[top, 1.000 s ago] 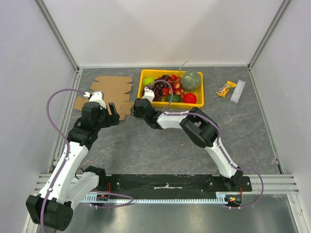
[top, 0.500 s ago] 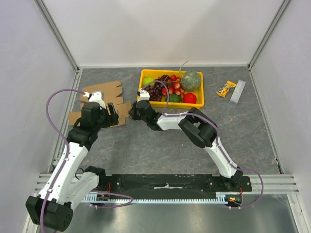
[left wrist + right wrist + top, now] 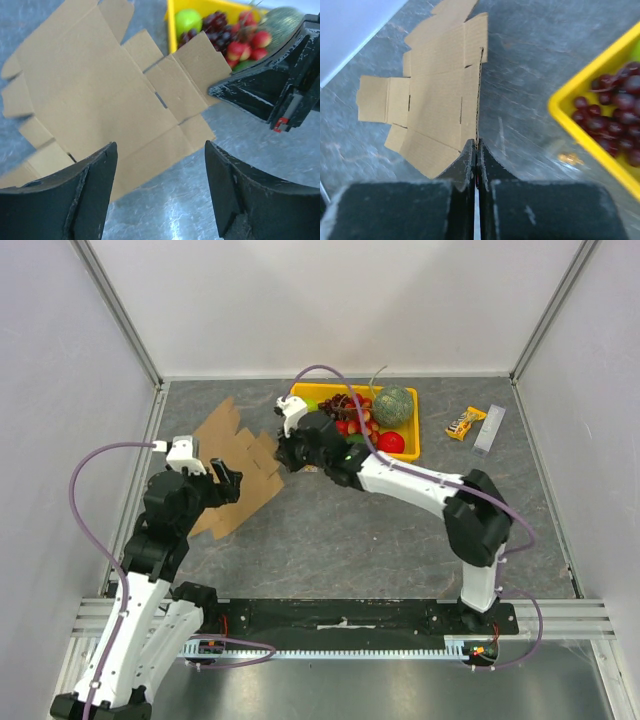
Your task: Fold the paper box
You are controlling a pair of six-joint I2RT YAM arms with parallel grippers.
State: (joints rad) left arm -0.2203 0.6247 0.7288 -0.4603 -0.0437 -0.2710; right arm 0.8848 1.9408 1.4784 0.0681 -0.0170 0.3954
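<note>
The left end effector [image 3: 226, 483] is held with its fingers wide apart and empty, just beside the near part of the box [image 3: 228, 455]. A second ago this flat die-cut sheet lay on the far left of the counter [image 3: 350, 530] — it has since been dragged nearer and raised on its right side, so it now stands tilted. The right end effector [image 3: 282, 453] has been clamped on that right edge. A grip is thus gained, but folding is judged barely begun. Further right a yellow tray [image 3: 400, 456] of fruit is seen, then a snack bar [image 3: 465, 423]. The grey, stone-patterned counter is enclosed by white walls [image 3: 330, 300].
</note>
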